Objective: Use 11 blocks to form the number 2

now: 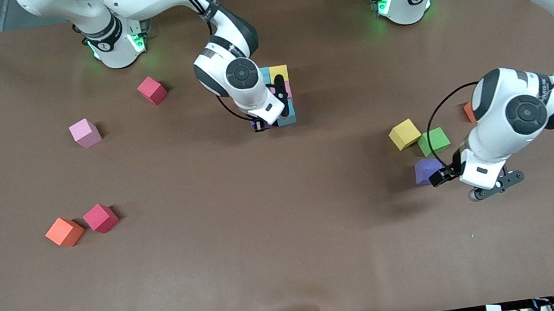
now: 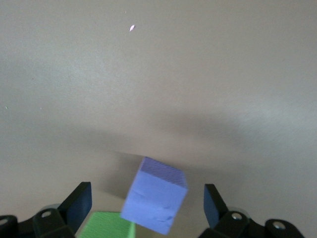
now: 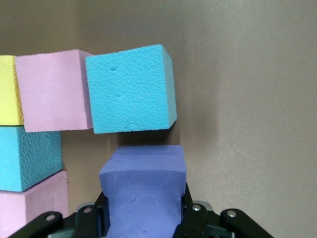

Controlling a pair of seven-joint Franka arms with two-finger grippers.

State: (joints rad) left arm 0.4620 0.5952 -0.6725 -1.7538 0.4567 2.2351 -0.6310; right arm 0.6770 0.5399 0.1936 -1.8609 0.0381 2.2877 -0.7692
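Front view: right hand (image 1: 266, 122) hides gripped purple block (image 3: 143, 191), half digit (image 1: 278, 74)

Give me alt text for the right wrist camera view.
The right gripper is shut on a purple block, beside a light blue block in the partly built cluster. Pink, yellow and more light blue blocks adjoin on the brown table.

Right gripper (image 3: 143, 218): lowered beside the partly built number 2 (image 1: 281, 92), fingers clamped on a purple block (image 3: 143, 193). Left gripper (image 2: 146, 208): toward the left arm's end from the number 2, fingers spread wide
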